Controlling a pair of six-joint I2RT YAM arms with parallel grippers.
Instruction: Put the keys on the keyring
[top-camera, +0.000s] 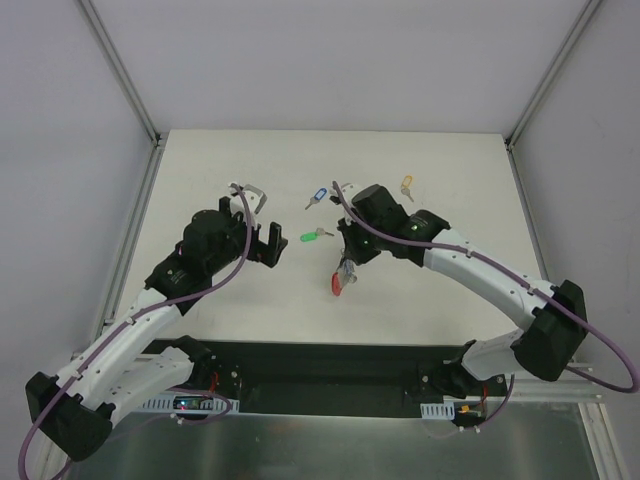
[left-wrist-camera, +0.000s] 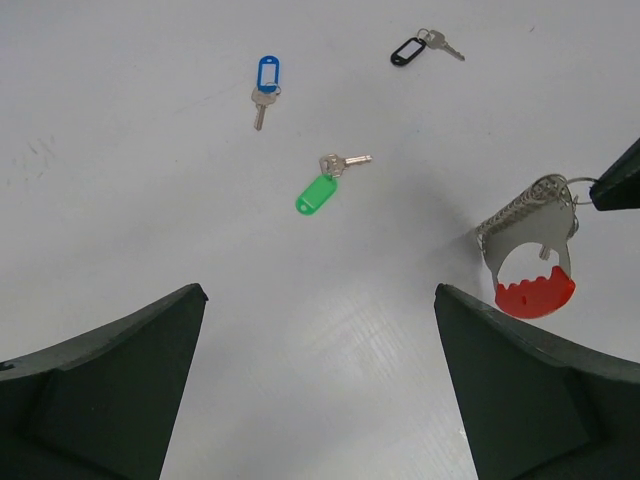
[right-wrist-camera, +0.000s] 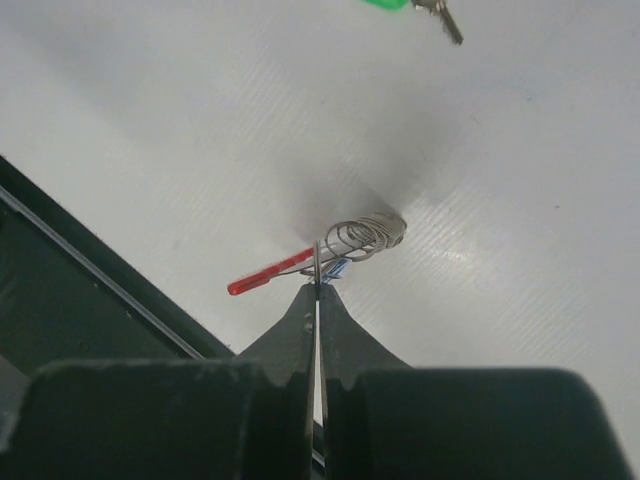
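My right pincer (right-wrist-camera: 318, 288) is clamped on the one keyring (left-wrist-camera: 530, 255); my left pincer (left-wrist-camera: 320, 300) is wide open and empty; four keys (left-wrist-camera: 318, 192) lie loose.

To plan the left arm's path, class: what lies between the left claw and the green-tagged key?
Nothing. Only bare white table separates the open left claw from the green-tagged key, as the left wrist and top views both show.
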